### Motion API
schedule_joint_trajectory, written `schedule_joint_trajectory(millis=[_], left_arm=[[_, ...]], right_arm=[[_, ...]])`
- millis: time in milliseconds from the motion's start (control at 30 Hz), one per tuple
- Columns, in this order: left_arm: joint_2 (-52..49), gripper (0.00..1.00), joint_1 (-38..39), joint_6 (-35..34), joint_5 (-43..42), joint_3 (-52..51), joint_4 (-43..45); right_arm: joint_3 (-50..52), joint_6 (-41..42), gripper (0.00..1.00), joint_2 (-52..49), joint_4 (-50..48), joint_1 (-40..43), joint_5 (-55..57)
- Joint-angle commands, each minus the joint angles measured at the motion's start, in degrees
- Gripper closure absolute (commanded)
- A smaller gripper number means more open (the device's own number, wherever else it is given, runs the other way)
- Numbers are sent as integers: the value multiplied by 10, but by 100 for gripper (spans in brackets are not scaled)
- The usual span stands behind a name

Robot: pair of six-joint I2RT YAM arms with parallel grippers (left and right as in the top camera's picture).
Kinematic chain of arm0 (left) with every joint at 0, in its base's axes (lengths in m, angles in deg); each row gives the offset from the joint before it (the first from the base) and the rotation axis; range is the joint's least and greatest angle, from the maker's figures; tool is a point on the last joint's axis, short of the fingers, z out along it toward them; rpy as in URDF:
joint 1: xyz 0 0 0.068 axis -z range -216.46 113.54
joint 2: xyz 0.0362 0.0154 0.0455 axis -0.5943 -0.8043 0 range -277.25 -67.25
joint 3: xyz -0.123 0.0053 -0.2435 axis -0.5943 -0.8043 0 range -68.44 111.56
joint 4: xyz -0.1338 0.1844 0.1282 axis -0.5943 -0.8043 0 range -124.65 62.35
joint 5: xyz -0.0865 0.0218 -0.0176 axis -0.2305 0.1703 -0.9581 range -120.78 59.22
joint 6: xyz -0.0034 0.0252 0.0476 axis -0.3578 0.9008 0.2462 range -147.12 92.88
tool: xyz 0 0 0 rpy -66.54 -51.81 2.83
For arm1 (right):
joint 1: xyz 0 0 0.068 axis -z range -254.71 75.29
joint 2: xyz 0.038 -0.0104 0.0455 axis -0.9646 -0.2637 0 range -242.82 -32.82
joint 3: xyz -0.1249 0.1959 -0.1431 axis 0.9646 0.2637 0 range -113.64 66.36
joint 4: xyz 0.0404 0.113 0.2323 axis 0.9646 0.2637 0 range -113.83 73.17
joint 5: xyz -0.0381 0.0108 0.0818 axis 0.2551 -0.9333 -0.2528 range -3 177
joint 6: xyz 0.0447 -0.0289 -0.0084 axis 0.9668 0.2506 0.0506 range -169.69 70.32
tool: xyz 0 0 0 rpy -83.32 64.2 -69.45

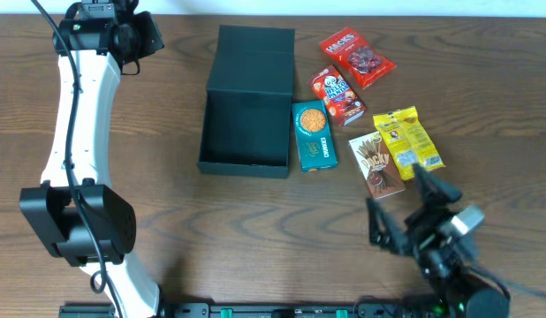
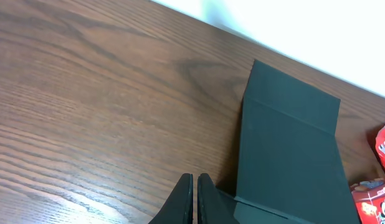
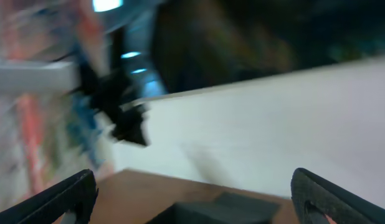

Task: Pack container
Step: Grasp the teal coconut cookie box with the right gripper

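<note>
Container (image 1: 246,128), matte squarish cardboard, lies open; left tool (image 2: 194,178) pressed together, right tool (image 3: 192,182) spread.

Bare desk (image 1: 255,230) is stretching wide left of the container (image 1: 246,132) and along its near side, leaving open approach. The container's top is standing uncovered, its flap lid (image 1: 254,51) extending beyond the far wall. On the right, a teal packet (image 1: 314,135) is lying just beside the wall, with two red packets (image 1: 337,94), a yellow packet (image 1: 407,137) and a brown packet (image 1: 376,164) crowding beyond.
</note>
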Motion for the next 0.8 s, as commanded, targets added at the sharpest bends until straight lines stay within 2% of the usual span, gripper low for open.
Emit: schedule_joint_trajectory(millis=[0, 200, 433, 600, 767], left_arm=[[-10, 94, -3, 1, -4, -2, -2], [-10, 94, -3, -1, -4, -2, -5], [-10, 94, -4, -1, -3, -2, -35], [-10, 94, -4, -1, -2, -2, -47], [-10, 94, -4, -1, -1, -2, -47]], right_arm=[[-30, 66, 1, -73, -1, 1, 84], [-160, 12, 1, -313, 26, 1, 1], [-363, -52, 1, -589, 145, -1, -86], [-479, -126, 1, -726, 261, -30, -65], [-537, -156, 1, -807, 334, -64, -18]])
